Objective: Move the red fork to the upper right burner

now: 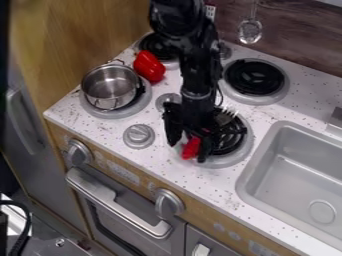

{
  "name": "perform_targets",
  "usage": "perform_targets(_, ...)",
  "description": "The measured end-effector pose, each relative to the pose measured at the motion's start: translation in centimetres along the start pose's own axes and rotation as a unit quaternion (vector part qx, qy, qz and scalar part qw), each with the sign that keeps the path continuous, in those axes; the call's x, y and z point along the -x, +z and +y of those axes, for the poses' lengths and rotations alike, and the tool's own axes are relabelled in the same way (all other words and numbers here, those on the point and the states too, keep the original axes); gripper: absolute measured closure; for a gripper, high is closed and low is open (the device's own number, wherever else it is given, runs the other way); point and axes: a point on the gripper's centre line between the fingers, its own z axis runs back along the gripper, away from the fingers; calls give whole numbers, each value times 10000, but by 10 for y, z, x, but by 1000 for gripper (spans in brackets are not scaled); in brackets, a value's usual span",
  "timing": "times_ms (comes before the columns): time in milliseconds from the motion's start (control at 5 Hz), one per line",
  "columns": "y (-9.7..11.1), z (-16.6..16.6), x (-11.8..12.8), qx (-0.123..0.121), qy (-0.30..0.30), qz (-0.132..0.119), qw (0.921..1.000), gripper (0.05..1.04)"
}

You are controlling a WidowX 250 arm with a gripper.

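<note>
Red fork (pixel 192 148), one: on the front right burner (pixel 240 154), handle toward the front left, pale tines toward the back right, middle part hidden by the gripper. Remaining stock, left to right. Grey door with upright handle (pixel 23 116), beside the wooden side panel. Black cable (pixel 25 226), curved, low in the left corner. Round front knob (pixel 79 152), above the left end of the silver oven handle (pixel 121 201). Metal pot (pixel 110 87), upright on the front left burner (pixel 100 111). Counter knob (pixel 139 136), grey, nearer the front edge. Red pepper (pixel 148 66), lying between the pot and the back left burner (pixel 157 47). Second front knob (pixel 169 202), near the right end of the oven handle. Black gripper (pixel 190 149), hanging down over the front right burner; its fingers stand apart, one to each side of the fork's red handle; whether either touches it, cannot be told. Clear-looking utensil (pixel 250 31), hung against the dark wall. Back right burner (pixel 256 78), black coil in a pale ring. Grey sink (pixel 249 177), set into the speckled counter (pixel 220 192), faucet part (pixel 336 120) at its back edge.
</note>
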Motion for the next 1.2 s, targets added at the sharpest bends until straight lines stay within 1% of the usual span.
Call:
perform_targets(200,-8,2,-1,-43,19,103,9999,85)
perform_targets(400,-9,1,-1,32,66,44,10000,117)
perform_targets(600,-10,3,3,-156,-60,33,9999,384)
perform_targets(800,-8,-2,8,-277,-209,-83,9994,658)
perform_targets(1000,0,-4,8,-246,-168,-238,9993,690)
perform_targets(1200,25,-8,-9,-142,192,-651,9976,690)
